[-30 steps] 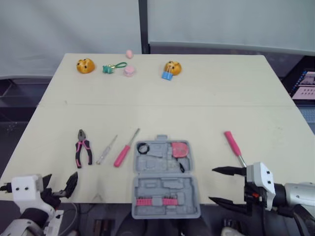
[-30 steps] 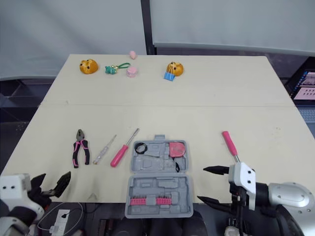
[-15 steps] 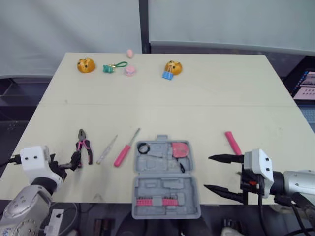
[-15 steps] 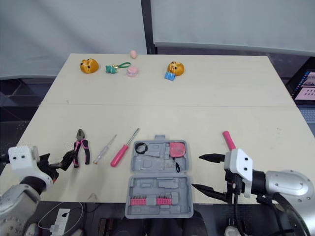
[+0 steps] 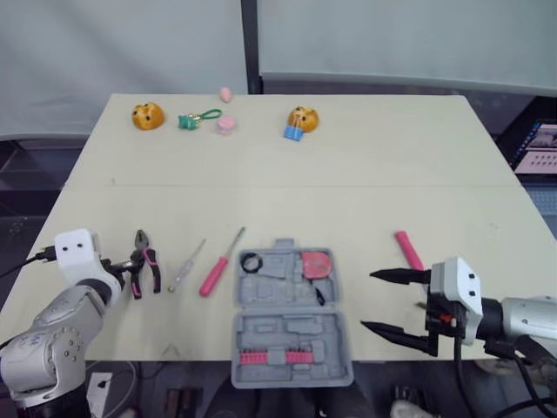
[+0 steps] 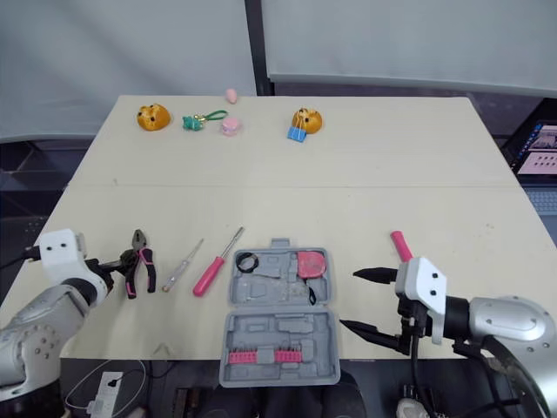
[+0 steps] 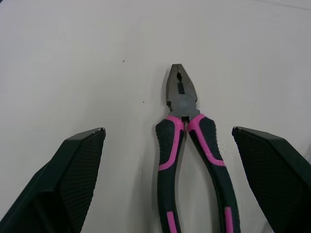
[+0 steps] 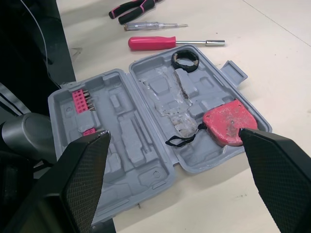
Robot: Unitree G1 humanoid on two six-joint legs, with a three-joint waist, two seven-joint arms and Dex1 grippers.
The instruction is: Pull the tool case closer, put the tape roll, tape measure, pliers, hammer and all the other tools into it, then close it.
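Head camera: a pale table (image 5: 348, 192) holds an open grey tool case (image 5: 291, 326) at its near edge, lid half hanging over the front. In the half of the case farther from the robot lie a black tape roll (image 5: 253, 262) and a red tape measure (image 5: 318, 264). To the case's left, loose on the table, are a pink-handled screwdriver (image 5: 220, 264), then a thin clear screwdriver (image 5: 188, 265), then black-and-pink pliers (image 5: 144, 262). To the case's right lies a hammer (image 5: 409, 251) with a pink handle. The left gripper (image 5: 130, 266) sits just beside the pliers' handles. The right gripper (image 5: 370, 301) hangs spread wide, empty, between case and hammer. Small toys and a blue clip (image 5: 293, 132) line the far edge.

Left wrist camera: the two black fingers (image 7: 63, 189) stand well apart, released, with the pliers lying flat between them, touching neither.

Right wrist camera: the fingers (image 8: 282, 174) are spread, holding nothing, pointing over the open case with its tape roll and tape measure inside; both screwdrivers and the pliers lie beyond.
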